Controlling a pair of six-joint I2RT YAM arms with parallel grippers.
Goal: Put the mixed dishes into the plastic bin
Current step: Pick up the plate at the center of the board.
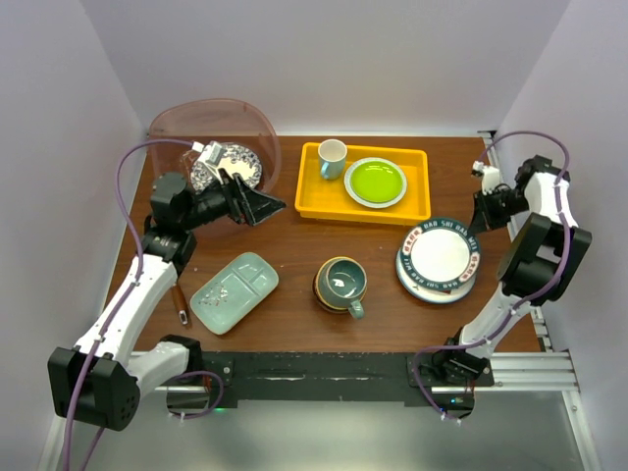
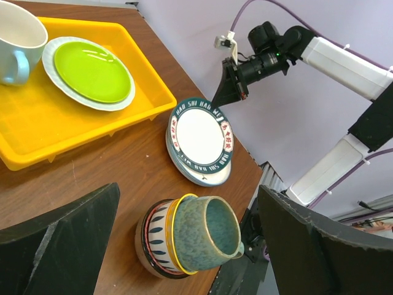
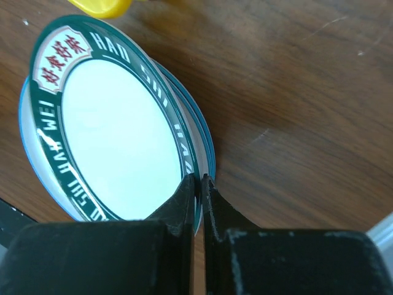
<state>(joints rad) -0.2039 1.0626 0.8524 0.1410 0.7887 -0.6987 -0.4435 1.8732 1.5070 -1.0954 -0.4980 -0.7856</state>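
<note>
The bin (image 1: 260, 132), a translucent pinkish tub with rounded corners, is standing at the far left corner of the table (image 1: 294, 245). A blue floral plate (image 1: 235, 165) is lying inside it.

The other dishes are sitting out on the brown wood-grain top:
- A pale green rectangular divided tray (image 1: 234, 291) is lying near left, at a slant.
- A speckled teal mug (image 2: 206, 230) is nesting in stacked round bowls (image 2: 156, 236) near the centre. The inner bowl is striped and has a yellow rim.
- A stack of glossy white plates (image 3: 116, 135), with dark green rims, white lettering and red marks, is resting on the right.

A flat yellow plastic tray (image 1: 306, 201) is sitting far centre, holding a white cup (image 1: 332, 157) and a round lime plate (image 1: 375, 182).

The left gripper (image 1: 270, 208) is hanging just beside the bin's near right side. Its broad black fingers are spread wide apart and holding nothing.

The right gripper (image 3: 198, 179) is stationed at the far right edge of the plates. Its fingers are pressed nearly together with only a thin slit between them. They are gripping the rim.
</note>
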